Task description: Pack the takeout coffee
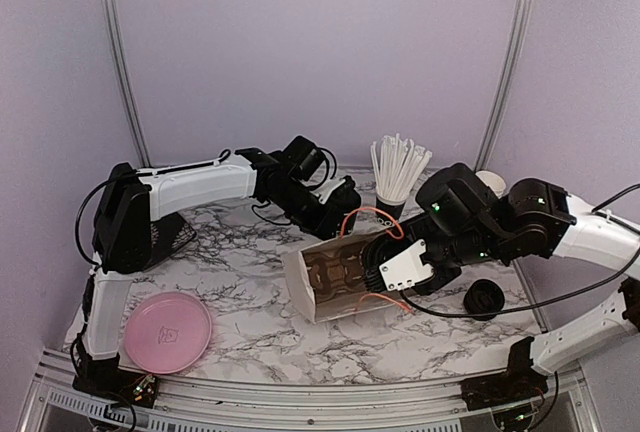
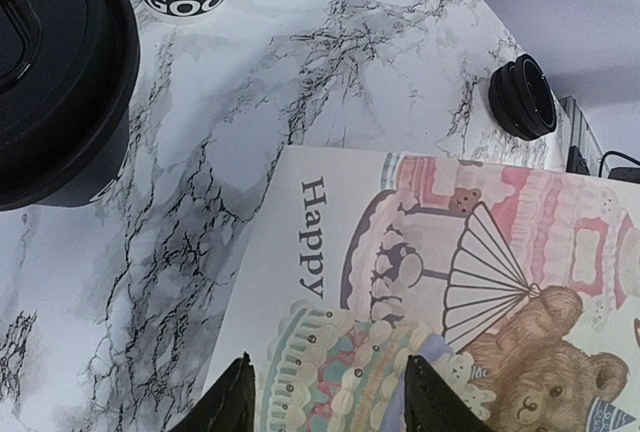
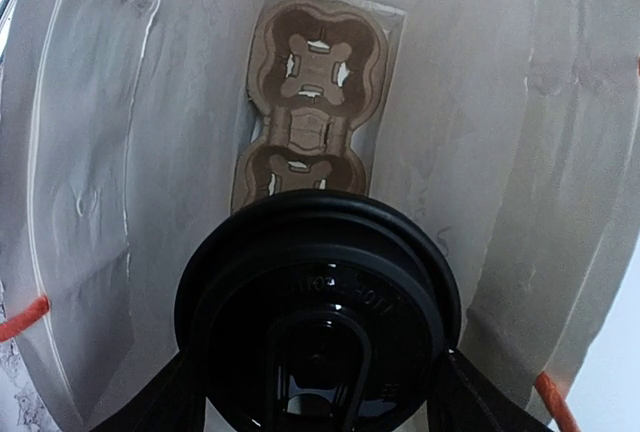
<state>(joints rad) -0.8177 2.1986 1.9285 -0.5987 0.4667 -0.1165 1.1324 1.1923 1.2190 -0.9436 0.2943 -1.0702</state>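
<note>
black glossy-lidded takeout coffee (image 3: 318,282) pinched in right gripper (image 3: 314,404) at paper bag (image 3: 95,162) mouth; left gripper (image 2: 330,397) spread.

Probably a lab booth: plain walls (image 1: 300,52), aluminium frame (image 1: 118,52).

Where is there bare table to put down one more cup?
Bare marble lies between the pink plate and the bag, and along the near edge before the bag. It is crowded behind and right of the bag, around the straws and black lid.

Pale lilac walls (image 1: 300,42) enclose a marble-patterned table (image 1: 250,307).
</note>
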